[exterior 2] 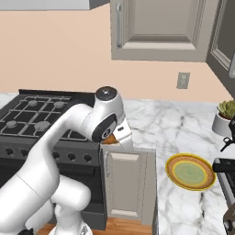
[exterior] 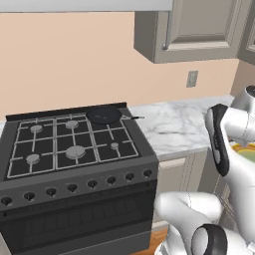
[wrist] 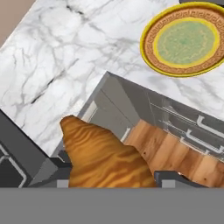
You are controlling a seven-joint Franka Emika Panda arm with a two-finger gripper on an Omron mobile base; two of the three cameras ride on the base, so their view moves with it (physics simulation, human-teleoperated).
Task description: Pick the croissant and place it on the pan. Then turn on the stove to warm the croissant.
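In the hand view the orange-brown croissant (wrist: 103, 153) sits between my two dark finger tips, and my gripper (wrist: 111, 175) is shut on it, raised above the counter's front edge. From the right base view the gripper (exterior 2: 118, 136) hangs over the corner where the stove (exterior 2: 41, 119) meets the marble counter, with a bit of the croissant (exterior 2: 109, 137) showing under the wrist. The small black pan (exterior: 103, 114) rests on the back right burner of the stove (exterior: 74, 149), its thin handle pointing right. The black knobs (exterior: 92, 184) run along the stove's front.
A round yellow plate with a green centre (exterior 2: 190, 172) (wrist: 183, 39) lies on the marble counter (exterior 2: 156, 124) to the right. A potted plant (exterior 2: 225, 117) stands at the far right. Wall cabinets (exterior: 199, 30) hang above the counter.
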